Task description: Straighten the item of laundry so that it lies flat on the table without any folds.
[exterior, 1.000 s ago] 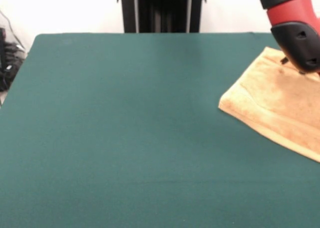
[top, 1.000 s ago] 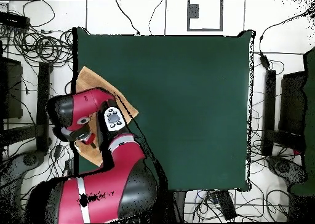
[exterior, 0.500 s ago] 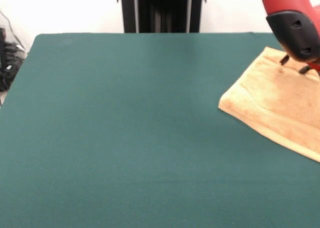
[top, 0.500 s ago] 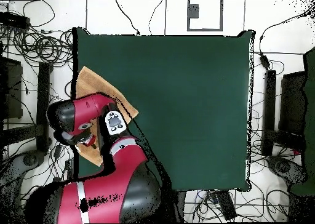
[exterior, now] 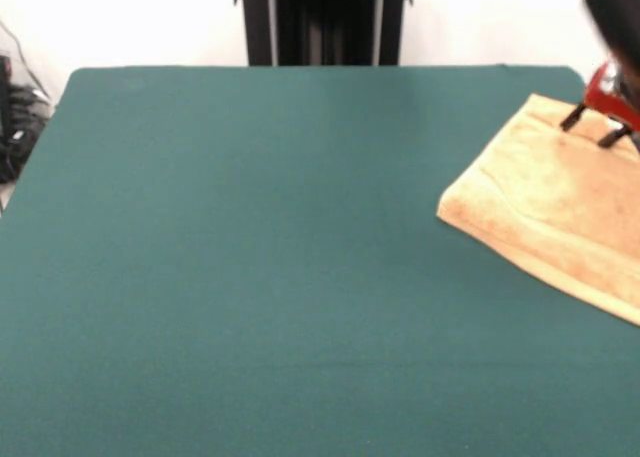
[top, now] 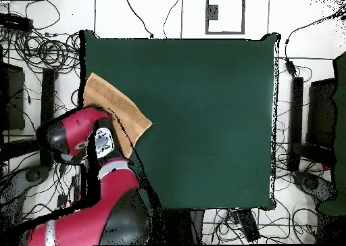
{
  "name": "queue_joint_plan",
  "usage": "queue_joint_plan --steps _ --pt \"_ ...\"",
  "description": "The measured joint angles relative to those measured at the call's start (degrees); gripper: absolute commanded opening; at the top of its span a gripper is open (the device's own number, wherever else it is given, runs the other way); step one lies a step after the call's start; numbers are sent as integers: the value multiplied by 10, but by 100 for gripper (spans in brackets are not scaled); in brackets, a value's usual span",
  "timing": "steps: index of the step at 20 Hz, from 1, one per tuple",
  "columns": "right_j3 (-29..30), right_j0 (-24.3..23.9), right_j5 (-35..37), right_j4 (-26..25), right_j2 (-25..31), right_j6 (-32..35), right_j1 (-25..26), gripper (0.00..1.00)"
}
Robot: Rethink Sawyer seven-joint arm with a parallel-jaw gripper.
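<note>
A: Well, start with the biggest thing. One surface (exterior: 250,277), dark green, and nearly all of it bare.

B: And the arm (top: 101,209)?

A: One red and black arm, drawn over to the side where the towel (exterior: 550,207) sits. In the front view only its lower end shows at the right edge, with the jaws (exterior: 597,127) just over the towel's far corner. Two dark tips show there with a gap between them, so the jaws stand apart and grip nothing.

B: Touching the cloth?

A: That cannot be told from either view; they are at most just above it.

B: One towel, then?

A: One, tan-orange, lying at the surface's edge; the front view cuts it off on the right. The overhead view shows it (top: 115,108) partly under the arm and seemingly reaching past the edge.

B: How far along is the task?

A: Hard to call finished. The visible part looks mostly flat, but a thick near edge and a ridge by the left corner suggest a doubled layer. If so, opening that layer is left. The tag is not visible.
</note>
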Motion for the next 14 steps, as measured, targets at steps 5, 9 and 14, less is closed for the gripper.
queue_joint_plan --steps 5,9,14 --pt "-30 110 -7 -79 -70 0 -9 100" --pt "-45 190 -23 -142 -120 3 -4 100" --pt "-54 235 -39 -170 -158 7 7 100"
